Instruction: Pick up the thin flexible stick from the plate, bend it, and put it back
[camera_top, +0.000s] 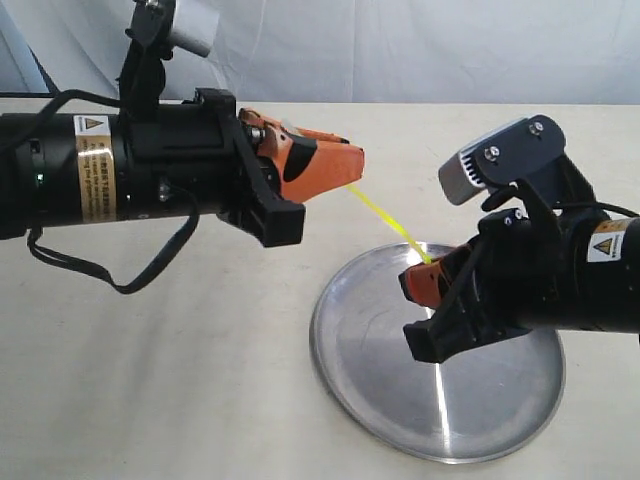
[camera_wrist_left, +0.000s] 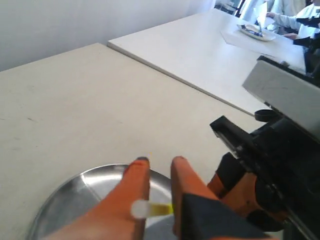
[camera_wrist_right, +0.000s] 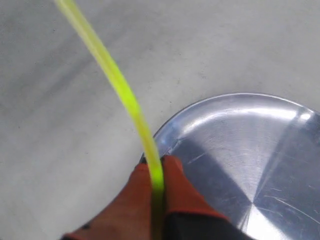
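Tabletop: pale beige flat surface (camera_top: 150, 380) across the lower exterior frame.
Plate: round shiny silver metal dish (camera_top: 370, 370), lower right.
Left gripper: black-and-orange left gripper (camera_top: 352, 168), upper centre, opening around one stick end.
Right gripper: black-and-orange right gripper (camera_top: 422, 278), right of centre, clamping the other end.
Stick: thin yellow flexible strand (camera_top: 385, 215), aloft between both grippers, nearly straight.
Handling: likely featherlight, springy and slick; hold it by the ends so the middle can bow.

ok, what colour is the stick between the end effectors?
The stick is bright yellow-green; clearest in right wrist view.
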